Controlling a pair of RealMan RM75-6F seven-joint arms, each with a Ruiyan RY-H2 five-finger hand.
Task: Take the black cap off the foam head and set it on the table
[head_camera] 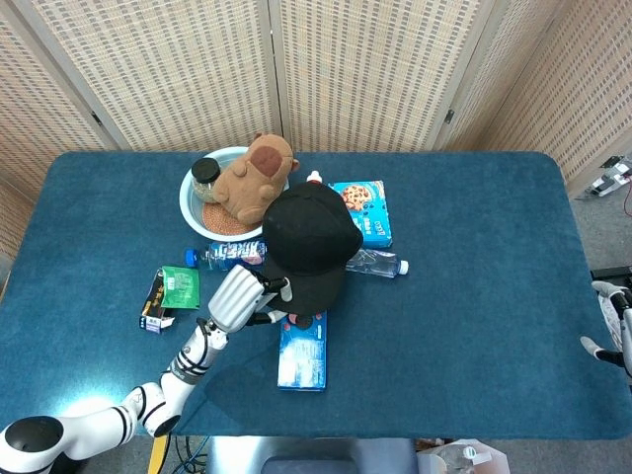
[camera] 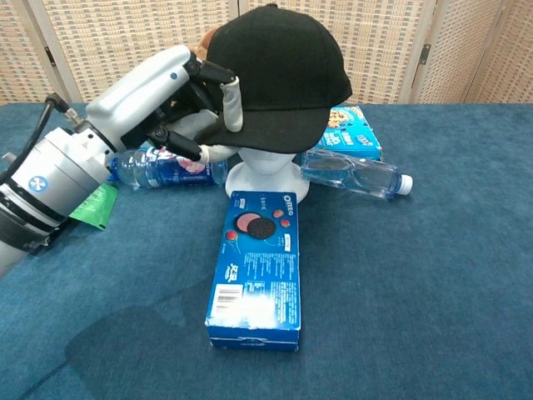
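Observation:
The black cap [camera: 279, 71] sits on the white foam head [camera: 266, 171] at the table's middle, tilted up on its left side. My left hand [camera: 158, 100] grips that left edge of the cap, fingers on top and thumb underneath. From above, the cap [head_camera: 308, 237] hides most of the foam head, and the left hand [head_camera: 237, 298] lies just left of it. My right hand [head_camera: 614, 321] hangs at the far right edge past the table, only partly seen, fingers apart and holding nothing.
A blue Oreo box [camera: 258, 267] lies right in front of the foam head. A clear bottle [camera: 354, 175] lies to its right, a blue-labelled bottle [camera: 158, 171] under my left hand. Behind stand a cookie box [head_camera: 363, 210] and a bowl [head_camera: 188, 202] with a brown plush [head_camera: 259, 168]; a green packet [head_camera: 178, 286] lies to the left.

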